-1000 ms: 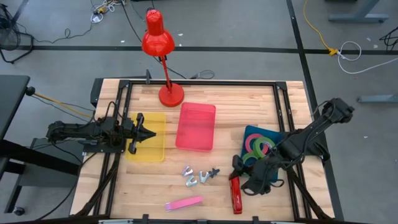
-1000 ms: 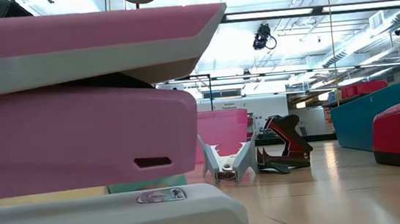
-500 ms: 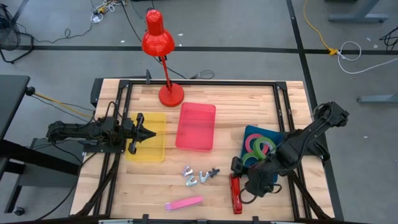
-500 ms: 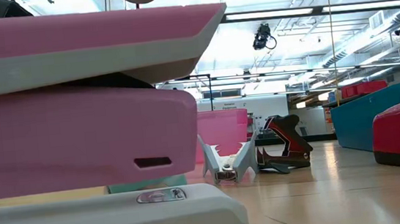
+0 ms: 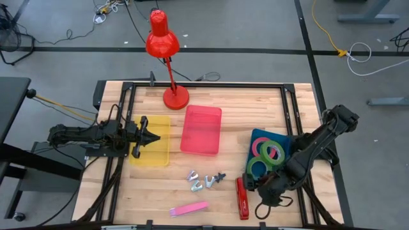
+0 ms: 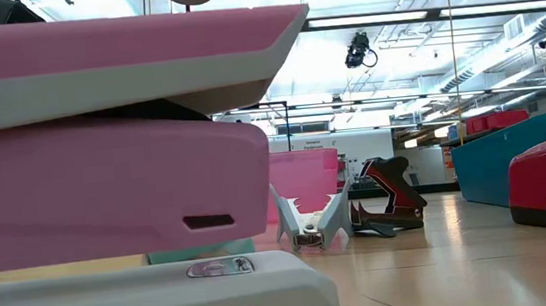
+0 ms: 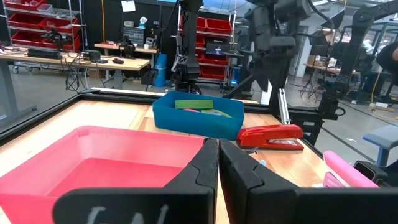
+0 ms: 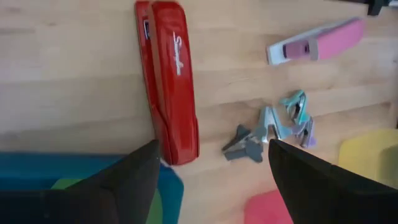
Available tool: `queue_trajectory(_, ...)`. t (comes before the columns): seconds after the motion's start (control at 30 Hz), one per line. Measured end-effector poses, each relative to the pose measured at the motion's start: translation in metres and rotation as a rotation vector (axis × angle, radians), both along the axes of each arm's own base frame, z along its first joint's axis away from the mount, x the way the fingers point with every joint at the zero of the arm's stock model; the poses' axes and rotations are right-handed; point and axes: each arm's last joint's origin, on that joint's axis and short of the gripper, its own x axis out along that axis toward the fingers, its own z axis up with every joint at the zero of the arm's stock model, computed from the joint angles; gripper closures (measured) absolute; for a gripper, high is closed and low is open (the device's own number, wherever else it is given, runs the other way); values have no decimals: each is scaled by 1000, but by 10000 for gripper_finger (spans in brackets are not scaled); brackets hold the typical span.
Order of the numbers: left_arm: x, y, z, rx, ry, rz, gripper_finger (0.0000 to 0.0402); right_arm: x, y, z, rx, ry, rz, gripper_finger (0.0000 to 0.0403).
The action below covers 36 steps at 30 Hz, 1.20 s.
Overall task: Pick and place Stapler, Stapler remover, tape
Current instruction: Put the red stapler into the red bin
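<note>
Wood table [image 5: 160,188]: right gripper [image 5: 263,191] fingers wide apart, just right of red stapler [image 5: 241,199] at 5 o'clock. Centre on its body before closing. Left gripper [image 5: 151,137] pinched together over yellow tray [image 5: 158,128].

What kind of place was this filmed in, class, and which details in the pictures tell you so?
Probably a robotics lab or workshop. The left wrist view looks past the wooden table to red storage bins on shelves and workbenches, and the low view shows a high ceiling with strip lights.
</note>
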Motion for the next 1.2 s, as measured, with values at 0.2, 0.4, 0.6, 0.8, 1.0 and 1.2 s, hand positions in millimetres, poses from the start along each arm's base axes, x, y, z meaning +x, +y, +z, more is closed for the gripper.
queue_trajectory(0.2, 0, 0, 0, 0, 0, 0, 383, 1, 2, -8, 9, -29, 15, 103)
queue_trajectory(0.4, 0, 0, 0, 0, 0, 0, 383, 6, 5, -21, -54, -52, 12, 103)
queue_trajectory(0.6, 0, 0, 0, 0, 0, 0, 383, 15, 14, -34, -39, -47, 28, 103)
queue_trajectory(0.8, 0, 0, 0, 0, 0, 0, 383, 20, 19, -48, -52, -15, 35, 103)
queue_trajectory(1.0, 0, 0, 0, 0, 0, 0, 383, 27, 22, -54, -52, -25, 49, 103)
queue_trajectory(1.2, 0, 0, 0, 0, 0, 0, 383, 29, 23, -66, -88, 11, 49, 103)
